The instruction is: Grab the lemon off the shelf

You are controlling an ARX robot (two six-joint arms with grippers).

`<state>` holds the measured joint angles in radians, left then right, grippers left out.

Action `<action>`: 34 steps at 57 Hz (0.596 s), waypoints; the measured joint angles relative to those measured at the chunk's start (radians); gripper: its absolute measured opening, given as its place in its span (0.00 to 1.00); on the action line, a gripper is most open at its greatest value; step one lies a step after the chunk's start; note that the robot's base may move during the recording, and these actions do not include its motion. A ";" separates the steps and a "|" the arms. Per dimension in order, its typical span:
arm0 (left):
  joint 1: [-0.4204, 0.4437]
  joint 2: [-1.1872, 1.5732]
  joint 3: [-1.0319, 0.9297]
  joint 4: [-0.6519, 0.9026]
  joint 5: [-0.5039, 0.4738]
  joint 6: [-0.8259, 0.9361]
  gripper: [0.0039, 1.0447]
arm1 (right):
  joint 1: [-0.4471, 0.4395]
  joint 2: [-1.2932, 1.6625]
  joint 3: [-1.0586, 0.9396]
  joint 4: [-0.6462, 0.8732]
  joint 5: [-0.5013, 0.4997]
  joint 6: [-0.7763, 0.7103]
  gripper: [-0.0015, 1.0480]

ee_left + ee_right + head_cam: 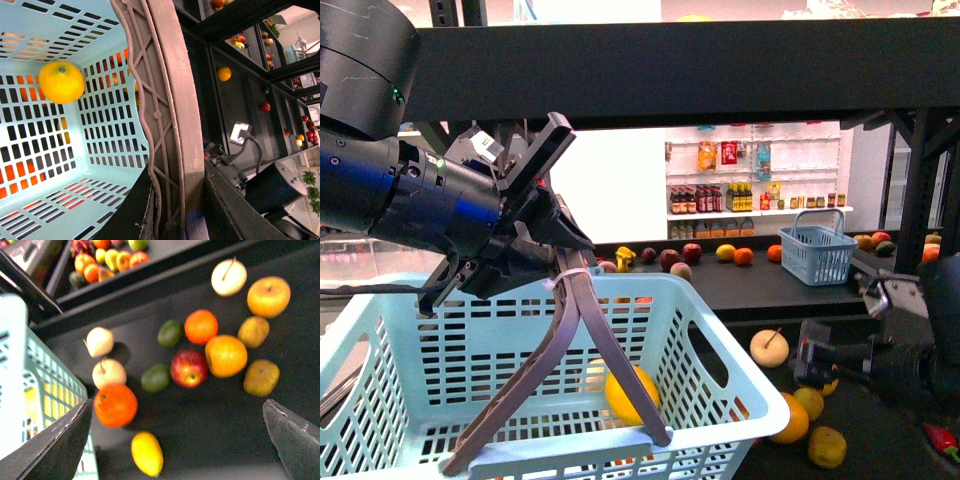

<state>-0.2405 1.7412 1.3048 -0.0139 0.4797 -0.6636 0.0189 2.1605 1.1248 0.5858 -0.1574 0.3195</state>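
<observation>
From the front, the left pincer (560,262) was clamped on the grey handle (582,340) of the light-blue basket (720,345). Its arm reached in from the left under the shelf (720,70), with the wrist tipped downward. An orange-yellow round fruit (630,393) lay inside the basket. The right arm lay low over the shelf's lower board at the right, and the right pincer (813,358) pointed toward the basket. Whether that pincer was open could not be told here, and the lemon could not be made out.

The left wrist view showed the basket's inside with the same fruit (61,81). The handle (165,115) ran between dark fingers (131,212) pressed against it.

In the right wrist view the right pincer (177,404) was spread wide and empty, hovering over the shelf board (215,440). The lemon (147,454) lay on that board just beside the basket's wall (50,385). It was near an orange (115,405) and apart from the main cluster of fruit.

The lemon would likely be light and firm, with a smooth rind that could slip and an oval shape prone to rolling. The best hold would probably be across its short middle, with moderate squeeze. The nearby basket wall appeared to leave little room for the finger on that side.
</observation>
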 joint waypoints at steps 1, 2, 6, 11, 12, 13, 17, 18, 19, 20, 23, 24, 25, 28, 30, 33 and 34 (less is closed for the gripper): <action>0.000 0.000 0.000 0.000 -0.001 0.000 0.20 | 0.003 0.024 0.003 0.006 0.001 -0.008 0.98; 0.000 0.000 0.000 0.000 -0.002 0.000 0.20 | 0.003 0.042 0.006 0.012 0.003 -0.015 0.98; 0.000 0.000 0.000 0.000 -0.002 0.000 0.20 | 0.009 0.113 0.026 0.024 -0.005 -0.046 0.98; 0.000 0.000 0.000 0.000 -0.005 0.000 0.20 | 0.024 0.206 0.043 0.048 -0.021 -0.090 0.98; 0.000 0.000 0.000 0.000 -0.006 0.000 0.20 | 0.029 0.225 0.045 0.053 -0.026 -0.101 0.98; 0.000 0.000 0.000 0.000 -0.005 0.000 0.20 | 0.034 0.243 0.047 0.060 -0.026 -0.109 0.98; 0.000 0.000 0.000 0.000 -0.003 0.000 0.20 | 0.059 0.300 0.059 0.085 -0.039 -0.144 0.98; 0.000 0.000 0.000 0.000 -0.003 0.000 0.20 | 0.062 0.306 0.063 0.087 -0.041 -0.147 0.98; 0.000 0.000 0.000 0.000 -0.002 0.000 0.20 | 0.067 0.319 0.069 0.093 -0.046 -0.158 0.98; 0.000 0.000 0.000 0.000 -0.002 0.000 0.20 | 0.072 0.331 0.077 0.103 -0.048 -0.161 0.98; 0.000 0.000 0.000 0.000 -0.001 0.000 0.20 | 0.082 0.356 0.097 0.120 -0.055 -0.174 0.98; 0.000 0.000 0.000 0.000 -0.001 0.000 0.20 | 0.086 0.367 0.107 0.127 -0.061 -0.182 0.98; 0.000 0.000 0.000 0.000 -0.001 0.000 0.20 | 0.090 0.374 0.114 0.135 -0.066 -0.186 0.98; 0.000 0.000 0.000 0.000 -0.001 0.000 0.20 | 0.097 0.397 0.134 0.155 -0.089 -0.200 0.98; 0.000 0.000 0.000 0.000 -0.002 0.000 0.20 | 0.102 0.409 0.145 0.162 -0.101 -0.212 0.98; 0.000 0.000 0.000 0.000 -0.002 0.000 0.20 | 0.109 0.431 0.161 0.183 -0.118 -0.234 0.98; 0.000 0.000 0.000 0.000 -0.002 0.000 0.20 | 0.110 0.435 0.164 0.187 -0.122 -0.240 0.98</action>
<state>-0.2405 1.7412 1.3048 -0.0139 0.4778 -0.6636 0.1291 2.5958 1.2888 0.7731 -0.2794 0.0792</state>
